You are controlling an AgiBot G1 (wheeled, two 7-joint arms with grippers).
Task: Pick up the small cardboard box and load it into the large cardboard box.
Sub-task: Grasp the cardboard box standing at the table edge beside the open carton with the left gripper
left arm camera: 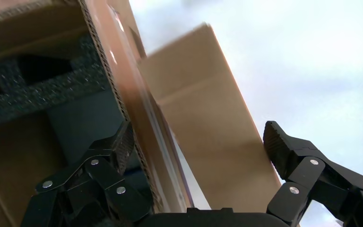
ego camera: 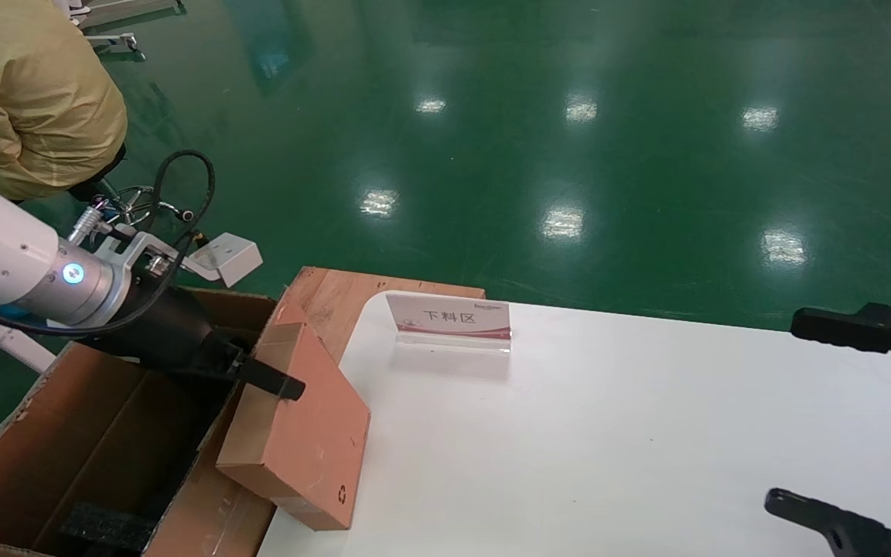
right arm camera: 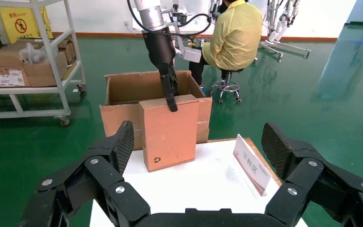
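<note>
Left end effector (ego camera: pixel 260 375) straddles small cardboard box (ego camera: pixel 302 433), large cardboard box (ego camera: pixel 105 441) wall.

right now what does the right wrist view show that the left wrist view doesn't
Only the right wrist view shows the wider room: a metal shelf cart stacked with cartons, a person in yellow on a stool, the table sign, and the open right gripper hanging above the white table.

Only the left wrist view shows the black foam inside the large box, seen from close by.

Both show the small box standing against the large box wall, with the left gripper at its top, fingers spread.
</note>
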